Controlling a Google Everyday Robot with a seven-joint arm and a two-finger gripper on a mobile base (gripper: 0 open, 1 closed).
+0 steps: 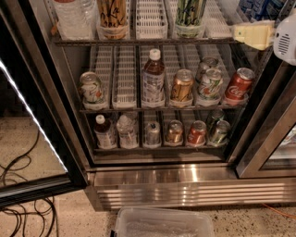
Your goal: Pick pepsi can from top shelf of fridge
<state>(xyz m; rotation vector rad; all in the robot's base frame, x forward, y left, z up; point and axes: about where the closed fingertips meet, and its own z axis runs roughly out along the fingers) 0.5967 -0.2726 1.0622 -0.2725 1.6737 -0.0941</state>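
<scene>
Pepsi can (257, 8) at right end of top shelf (138, 41), gripper (237, 33) just beside it, grip I cannot tell

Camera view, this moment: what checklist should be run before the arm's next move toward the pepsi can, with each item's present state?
1. Black-framed glass door of the stainless-steel fridge swung open: ok.
2. Cream-coloured gripper level with the dark wire top shelf, at its right end: ok.
3. Blue pepsi can identified: cannot tell; only a cropped blue shape shows above the gripper at the frame's top edge.
4. Tall green-and-white can stands left of the gripper, apart from it: ok.
5. Red Coca-Cola can sits on the shelf below the gripper, apart from it: ok.
</scene>
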